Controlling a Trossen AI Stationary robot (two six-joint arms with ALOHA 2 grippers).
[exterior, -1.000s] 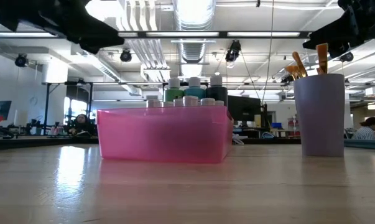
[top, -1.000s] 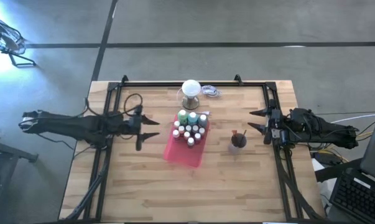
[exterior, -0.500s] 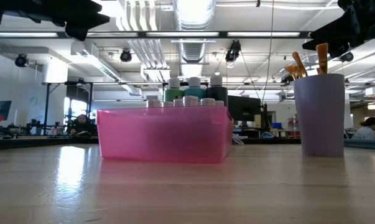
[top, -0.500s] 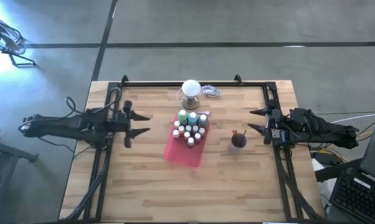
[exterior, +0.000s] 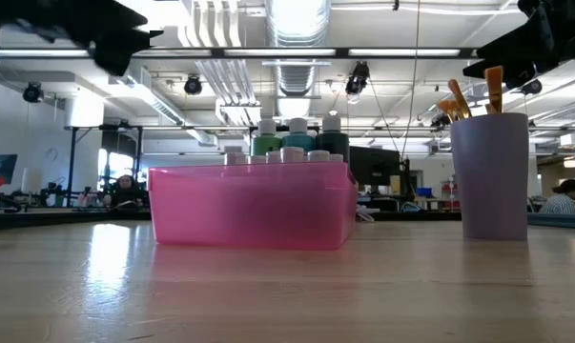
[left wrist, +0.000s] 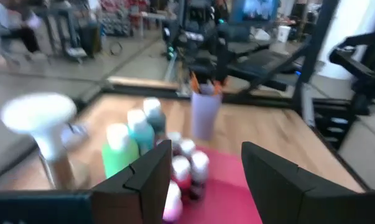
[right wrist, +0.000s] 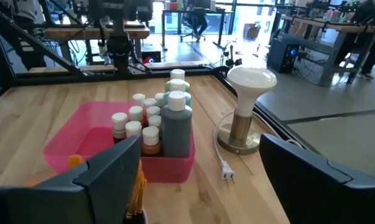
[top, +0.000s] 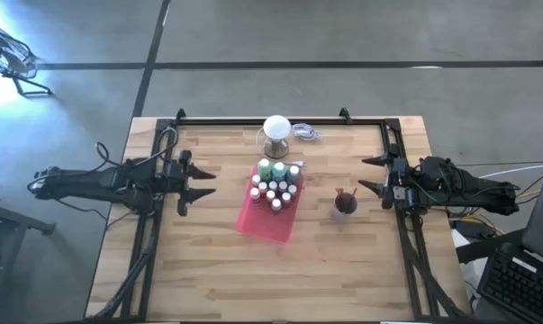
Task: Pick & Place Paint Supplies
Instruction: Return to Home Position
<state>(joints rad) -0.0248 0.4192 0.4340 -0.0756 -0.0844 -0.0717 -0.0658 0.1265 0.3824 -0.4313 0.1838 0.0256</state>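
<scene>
Drawn back leftward since a second ago: left gripper (top: 206,182), now at the table's (top: 343,261) left edge, well clear of the bin (top: 257,225), fingers apart and empty. Unmoved at the right edge, near the cup (top: 345,206): right gripper (top: 362,174), fingers likewise apart. Bottles (top: 273,191) standing together inside the pink bin at mid-table (taller green, teal and dark ones nearest the lamp (top: 276,130)). Brushes (top: 343,193) upright in the purple cup, beside the bin.
</scene>
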